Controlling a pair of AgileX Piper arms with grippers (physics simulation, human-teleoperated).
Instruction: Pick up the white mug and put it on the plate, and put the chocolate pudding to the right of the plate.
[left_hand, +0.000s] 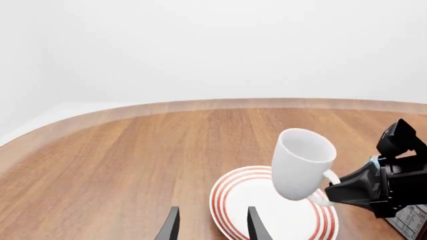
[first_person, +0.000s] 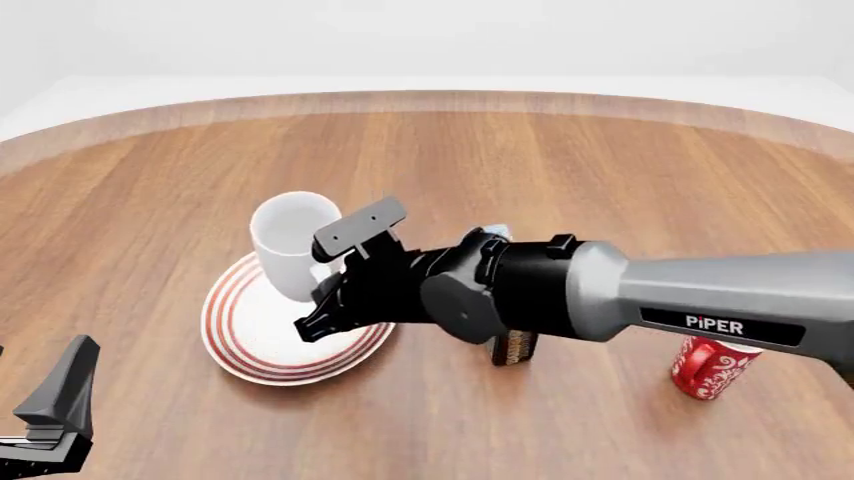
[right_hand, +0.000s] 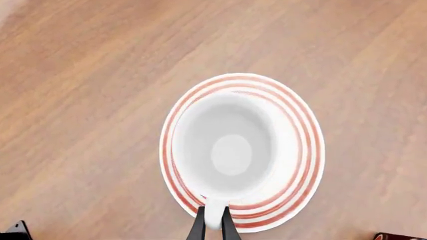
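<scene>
Two fingers of the right gripper pinch the handle of the white mug, holding it tilted in the air over the plate. Left gripper hangs open nearby. Chocolate pudding stands right of the plate, mostly hidden behind the right arm.

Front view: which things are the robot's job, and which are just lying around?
For the job:
- white mug, held by its handle in the right hand above the plate
- chocolate pudding, mostly hidden behind the right arm

Just lying about:
- red mug
</scene>
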